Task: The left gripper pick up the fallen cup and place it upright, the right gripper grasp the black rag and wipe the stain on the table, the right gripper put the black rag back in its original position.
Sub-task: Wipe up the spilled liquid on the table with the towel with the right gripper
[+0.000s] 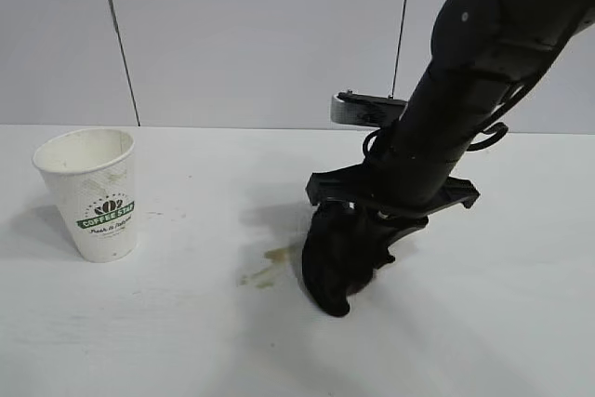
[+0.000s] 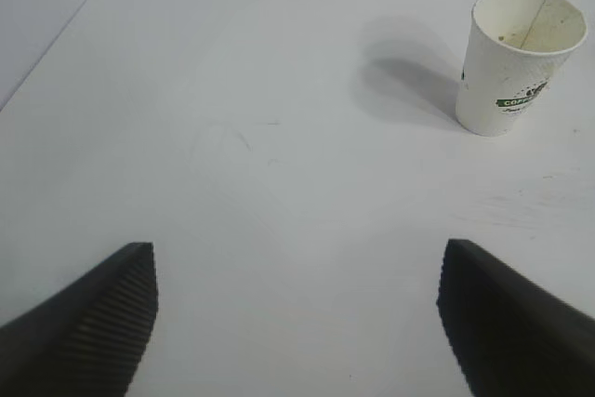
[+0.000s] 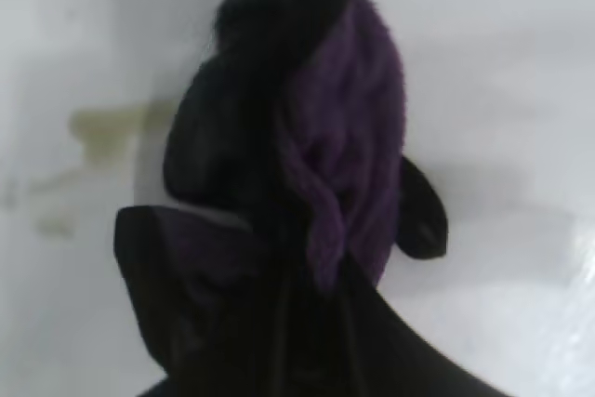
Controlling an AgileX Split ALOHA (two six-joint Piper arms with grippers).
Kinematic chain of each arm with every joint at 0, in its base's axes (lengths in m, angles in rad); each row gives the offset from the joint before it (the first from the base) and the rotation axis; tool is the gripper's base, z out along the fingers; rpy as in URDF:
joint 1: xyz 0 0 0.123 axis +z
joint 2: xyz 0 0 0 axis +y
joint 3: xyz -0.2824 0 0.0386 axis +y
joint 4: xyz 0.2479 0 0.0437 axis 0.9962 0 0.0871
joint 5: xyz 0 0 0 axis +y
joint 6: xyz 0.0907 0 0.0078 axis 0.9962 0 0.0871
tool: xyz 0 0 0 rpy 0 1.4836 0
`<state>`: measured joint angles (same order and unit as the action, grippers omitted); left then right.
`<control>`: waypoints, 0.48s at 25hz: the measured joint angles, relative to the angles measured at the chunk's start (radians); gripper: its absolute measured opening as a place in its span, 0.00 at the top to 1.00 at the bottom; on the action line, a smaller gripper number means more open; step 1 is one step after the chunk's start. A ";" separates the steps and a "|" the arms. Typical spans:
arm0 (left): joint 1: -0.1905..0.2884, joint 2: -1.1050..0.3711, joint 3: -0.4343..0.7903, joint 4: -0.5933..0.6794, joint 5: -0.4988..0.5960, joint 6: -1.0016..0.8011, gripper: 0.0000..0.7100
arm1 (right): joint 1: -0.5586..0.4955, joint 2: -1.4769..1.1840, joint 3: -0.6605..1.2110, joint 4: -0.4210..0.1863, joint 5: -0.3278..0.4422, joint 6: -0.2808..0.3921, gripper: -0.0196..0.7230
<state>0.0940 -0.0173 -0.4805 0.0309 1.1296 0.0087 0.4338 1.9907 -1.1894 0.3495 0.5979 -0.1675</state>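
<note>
The cup (image 1: 93, 194) stands upright at the left of the table (image 1: 167, 341); it also shows in the left wrist view (image 2: 516, 60). My right gripper (image 1: 358, 234) is shut on the black rag (image 1: 333, 262), which hangs down and touches the table just right of the stain (image 1: 268, 267). In the right wrist view the rag (image 3: 307, 127) shows black and purple, with the stain (image 3: 98, 132) beside it. My left gripper (image 2: 297, 323) is open and empty above bare table, away from the cup; it does not show in the exterior view.
A grey panelled wall (image 1: 251, 34) stands behind the table's far edge. A silver plate (image 1: 364, 109) sticks out from the right arm.
</note>
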 joint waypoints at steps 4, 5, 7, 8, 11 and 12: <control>0.000 0.000 0.000 0.000 0.000 0.000 0.16 | 0.093 -0.015 -0.035 0.091 0.049 -0.064 0.91; 0.000 0.000 0.000 0.000 0.000 0.000 0.16 | 0.115 -0.015 -0.045 0.103 0.035 -0.075 0.91; 0.000 0.000 0.000 0.000 0.000 0.000 0.16 | 0.167 -0.015 -0.055 0.111 -0.031 -0.088 0.91; 0.000 0.000 0.000 0.000 0.000 0.000 0.16 | 0.190 -0.015 -0.056 0.108 -0.083 -0.089 0.91; 0.000 0.000 0.000 0.000 0.000 0.000 0.16 | 0.237 0.007 -0.058 0.088 -0.229 -0.091 0.91; 0.000 0.000 0.000 0.000 0.000 0.000 0.16 | 0.246 0.023 -0.058 0.085 -0.268 -0.091 0.91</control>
<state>0.0940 -0.0173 -0.4805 0.0309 1.1296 0.0087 0.6802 2.0134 -1.2476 0.4349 0.3304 -0.2589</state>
